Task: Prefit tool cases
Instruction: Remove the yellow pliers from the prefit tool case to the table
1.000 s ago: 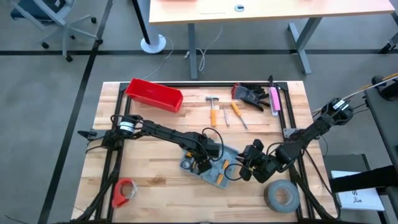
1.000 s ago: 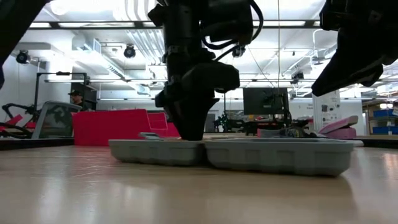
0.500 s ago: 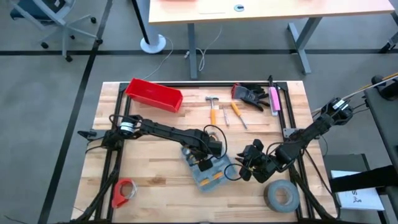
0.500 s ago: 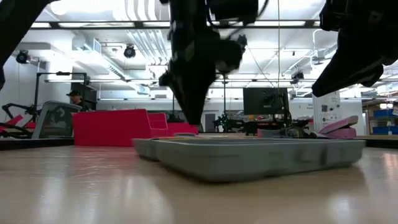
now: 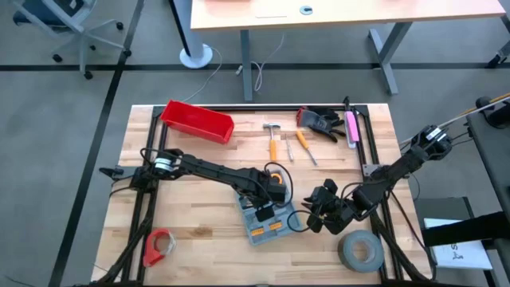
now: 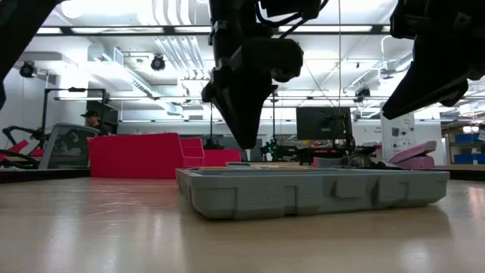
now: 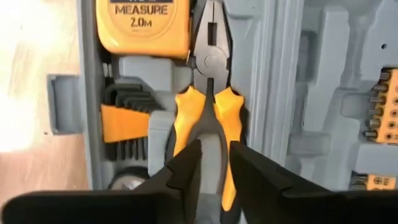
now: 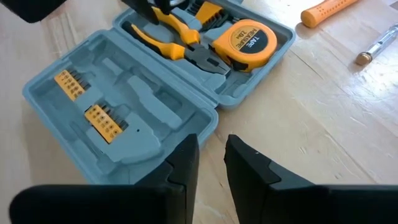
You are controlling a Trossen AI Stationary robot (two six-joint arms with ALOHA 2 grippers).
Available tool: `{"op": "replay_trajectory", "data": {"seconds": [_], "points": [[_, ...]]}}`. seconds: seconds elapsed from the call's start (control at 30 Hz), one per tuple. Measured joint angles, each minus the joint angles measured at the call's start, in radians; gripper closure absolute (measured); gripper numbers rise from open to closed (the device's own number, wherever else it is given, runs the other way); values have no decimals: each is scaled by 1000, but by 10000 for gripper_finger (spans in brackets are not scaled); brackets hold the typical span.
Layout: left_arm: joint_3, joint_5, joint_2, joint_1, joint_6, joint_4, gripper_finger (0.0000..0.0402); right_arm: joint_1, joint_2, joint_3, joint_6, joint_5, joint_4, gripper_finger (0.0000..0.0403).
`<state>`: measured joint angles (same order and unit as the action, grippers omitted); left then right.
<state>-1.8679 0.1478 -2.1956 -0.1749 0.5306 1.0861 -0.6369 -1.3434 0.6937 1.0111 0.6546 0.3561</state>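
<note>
The grey-blue tool case [image 5: 271,226] lies open and flat on the wooden table. It holds a yellow tape measure [image 7: 143,25], orange-handled pliers [image 7: 208,106], hex keys [image 7: 124,121] and bit strips [image 8: 102,118]. My left gripper [image 7: 215,165] hangs point-down over the pliers' handles, clear of the case in the low view [image 6: 246,142], its fingers a narrow gap apart with nothing held. My right gripper [image 8: 211,155] waits just to the case's right, slanting down toward it, also narrowly open and touching nothing.
A red bin [image 5: 197,121] stands at the far left. A hammer [image 5: 272,139], screwdrivers [image 5: 303,146], black gloves [image 5: 321,121] and a pink tool [image 5: 351,127] lie along the far side. A grey tape roll [image 5: 361,251] sits near right, a red dispenser [image 5: 158,245] near left.
My left gripper had its tip down in the open case and has risen clear of it. The case has turned about on the table: its left end has swung in, so it now shows narrower in the low view.
</note>
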Motion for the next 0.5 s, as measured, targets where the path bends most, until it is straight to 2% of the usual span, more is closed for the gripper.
{"op": "replay_trajectory", "data": {"seconds": [0.27,0.5], "points": [[4,11,-4,1,-107,-10,259,0,0,0,1,0,-2,329],[68,39,-4,4,-401,-21,259,0,0,0,3,0,-9,343]]}}
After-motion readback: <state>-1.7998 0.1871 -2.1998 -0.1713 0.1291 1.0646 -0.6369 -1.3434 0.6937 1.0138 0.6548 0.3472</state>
